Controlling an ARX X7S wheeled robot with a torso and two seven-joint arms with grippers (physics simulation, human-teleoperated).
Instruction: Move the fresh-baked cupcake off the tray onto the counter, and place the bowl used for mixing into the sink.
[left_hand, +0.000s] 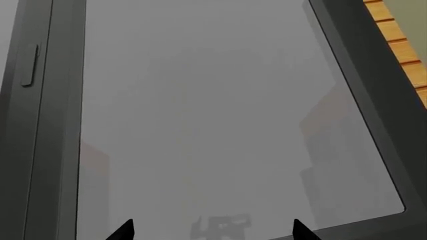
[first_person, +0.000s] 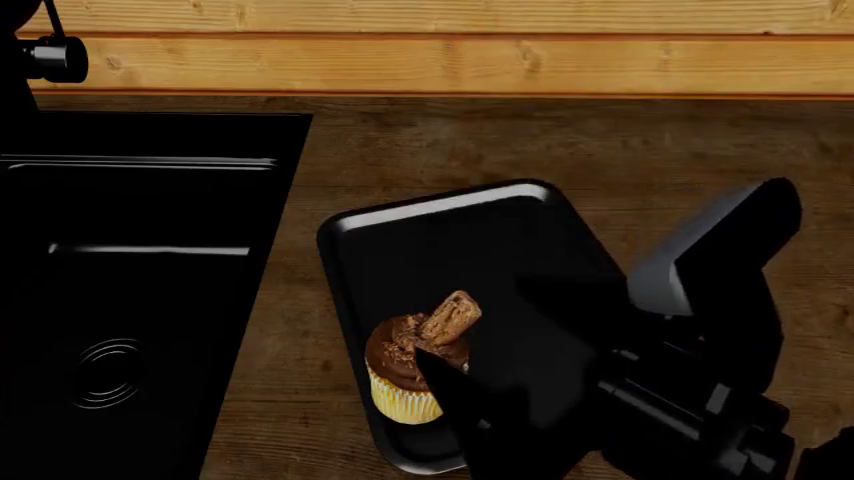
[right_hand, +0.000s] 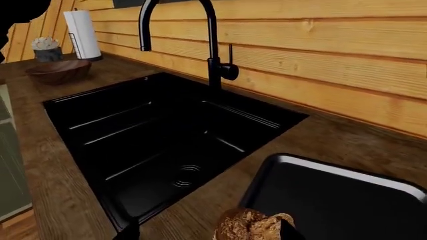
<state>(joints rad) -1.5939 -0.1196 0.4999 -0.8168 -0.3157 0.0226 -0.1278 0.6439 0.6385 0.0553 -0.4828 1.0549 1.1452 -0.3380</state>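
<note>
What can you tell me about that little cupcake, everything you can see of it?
The cupcake has a pale yellow pleated wrapper, dark chocolate frosting and a brown chocolate flake standing tilted on top. It stands upright on the black tray, near the tray's front left corner. The right gripper is open with both fingertips on the cupcake's right side; whether they touch it cannot be told.

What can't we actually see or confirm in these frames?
- Right gripper contact with the cupcake: head view, finger covers its side; right wrist view, bottom edge cuts it off.
- Tray near right corner: head view, arm hides it.
- Bowl contents: right wrist view, too far.
- Left gripper: only fingertips show; its position over the counter is unknown.
</note>
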